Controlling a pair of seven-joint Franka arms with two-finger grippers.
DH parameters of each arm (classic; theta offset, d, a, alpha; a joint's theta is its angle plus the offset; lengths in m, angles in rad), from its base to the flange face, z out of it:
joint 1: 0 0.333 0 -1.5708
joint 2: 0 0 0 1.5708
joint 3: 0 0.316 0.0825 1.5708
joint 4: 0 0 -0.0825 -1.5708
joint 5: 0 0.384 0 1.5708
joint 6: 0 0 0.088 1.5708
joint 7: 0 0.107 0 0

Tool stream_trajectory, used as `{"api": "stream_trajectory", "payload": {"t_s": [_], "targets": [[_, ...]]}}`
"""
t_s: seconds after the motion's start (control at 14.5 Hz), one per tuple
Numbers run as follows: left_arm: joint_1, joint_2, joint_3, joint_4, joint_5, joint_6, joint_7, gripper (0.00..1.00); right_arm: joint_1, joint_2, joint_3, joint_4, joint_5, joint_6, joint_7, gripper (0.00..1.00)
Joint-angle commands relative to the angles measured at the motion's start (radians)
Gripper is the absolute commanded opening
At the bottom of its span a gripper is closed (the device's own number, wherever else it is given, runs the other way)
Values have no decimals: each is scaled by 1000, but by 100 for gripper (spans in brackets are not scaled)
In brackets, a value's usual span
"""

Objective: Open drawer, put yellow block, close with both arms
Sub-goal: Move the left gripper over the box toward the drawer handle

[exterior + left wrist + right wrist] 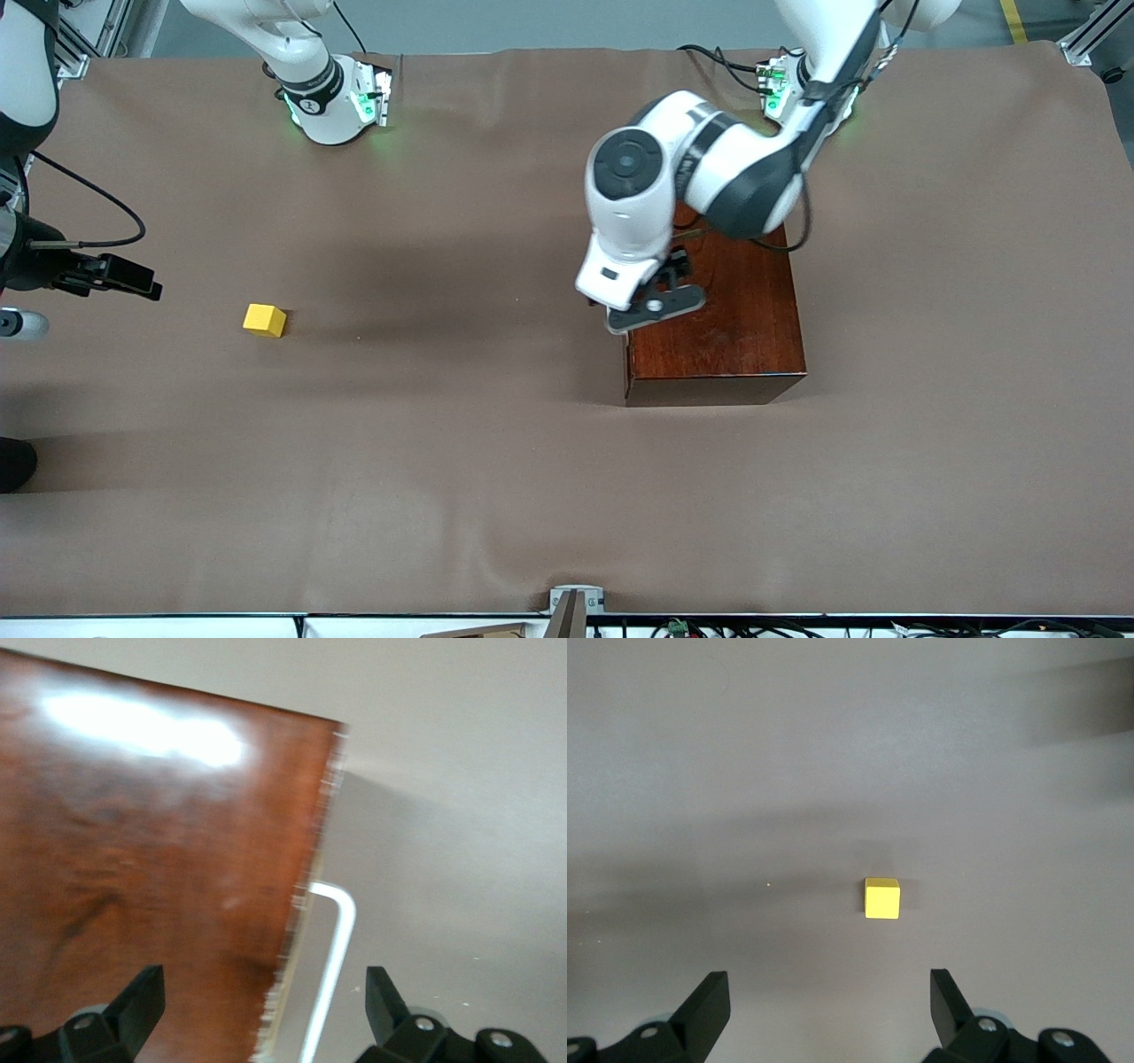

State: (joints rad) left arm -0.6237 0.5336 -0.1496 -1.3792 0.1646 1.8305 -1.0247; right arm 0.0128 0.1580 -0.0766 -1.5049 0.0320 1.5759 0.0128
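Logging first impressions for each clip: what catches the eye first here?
The left gripper, open, hangs over the dark wooden box at its white-handled drawer. The yellow block sits alone toward the right arm's end, the open right gripper above the cloth near it.

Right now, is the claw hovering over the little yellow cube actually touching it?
Apart. The right wrist view shows the yellow block on bare cloth, clear of the open right gripper.

No readable text, label, brand, number or sign anywhere — not on the wooden box, nor near it
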Motion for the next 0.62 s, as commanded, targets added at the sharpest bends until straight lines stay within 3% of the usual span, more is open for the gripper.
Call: {"api": "stream_trajectory", "payload": {"t_s": [0.0,0.21,0.55], "targets": [[-80,81,22,74,55,58,-18,100,-5,-15,6,0,-14,-16,9,100],[-126,129,39,101,70,102,-46,100,-5,-15,6,2,-14,-16,9,100],[-142,164,27,94,66,10,66,100,-5,-15,6,2,-14,-16,9,100]]}}
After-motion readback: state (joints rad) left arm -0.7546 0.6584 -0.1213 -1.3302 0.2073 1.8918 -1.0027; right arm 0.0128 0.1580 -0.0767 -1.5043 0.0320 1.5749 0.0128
